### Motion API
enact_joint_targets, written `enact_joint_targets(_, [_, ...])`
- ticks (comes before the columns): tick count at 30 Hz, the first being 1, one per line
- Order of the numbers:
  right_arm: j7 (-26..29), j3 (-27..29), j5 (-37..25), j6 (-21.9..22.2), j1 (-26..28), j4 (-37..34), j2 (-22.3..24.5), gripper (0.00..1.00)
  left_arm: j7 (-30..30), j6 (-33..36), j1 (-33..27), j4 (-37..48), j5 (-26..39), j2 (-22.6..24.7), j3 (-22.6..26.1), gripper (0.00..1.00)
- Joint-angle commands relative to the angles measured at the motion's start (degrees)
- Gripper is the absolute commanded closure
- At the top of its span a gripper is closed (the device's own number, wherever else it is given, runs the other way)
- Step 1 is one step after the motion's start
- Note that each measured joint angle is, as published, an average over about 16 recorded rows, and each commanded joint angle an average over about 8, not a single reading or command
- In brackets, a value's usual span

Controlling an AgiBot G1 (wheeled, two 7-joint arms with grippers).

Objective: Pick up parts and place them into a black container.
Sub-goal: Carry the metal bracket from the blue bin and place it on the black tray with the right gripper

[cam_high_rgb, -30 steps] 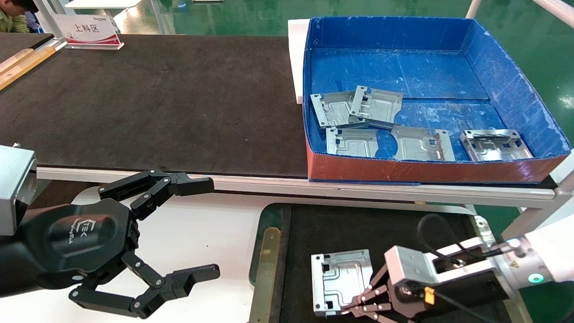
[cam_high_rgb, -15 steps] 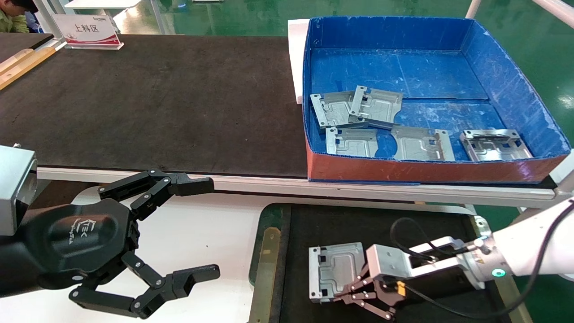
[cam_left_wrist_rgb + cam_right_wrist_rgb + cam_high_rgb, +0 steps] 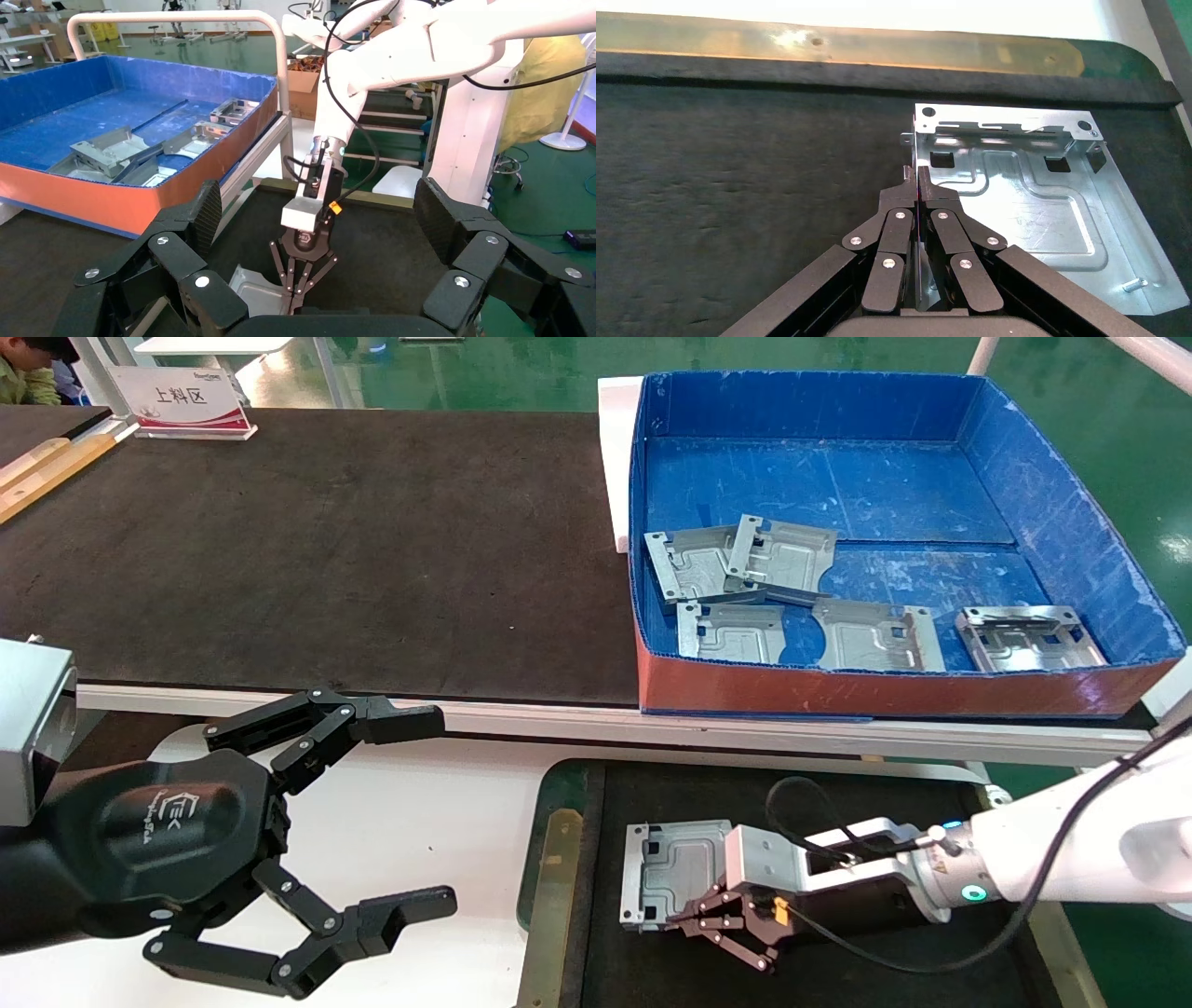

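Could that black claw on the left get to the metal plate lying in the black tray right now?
Probably not easily: the right gripper is shut against the plate, crowding it. The left gripper hangs open beside the black tray.

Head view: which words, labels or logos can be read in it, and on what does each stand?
"上料区": white and red sign at the far left of the long black table mat.
Smaller print on that sign: too small to read.
Embossed logo on the left gripper housing: unreadable.
Metal parts: no text visible.
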Motion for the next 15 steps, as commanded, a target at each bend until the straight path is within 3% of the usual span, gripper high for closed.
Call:
enact_joint_targets(1, [-0.3, 0.0, 0.0, 0.8, -0.1, -0.8, -0.6, 1.0, 0.0, 0.0, 0.0, 0.0, 0.0, 0.0, 0.0, 0.0])
enact_joint_targets(15, [-1.1, 0.1, 0.0, 7.3, 0.2, -3.2, -3.7, 1.0, 0.0, 0.0, 0.0, 0.0, 0.0, 0.0, 0.0, 0.0])
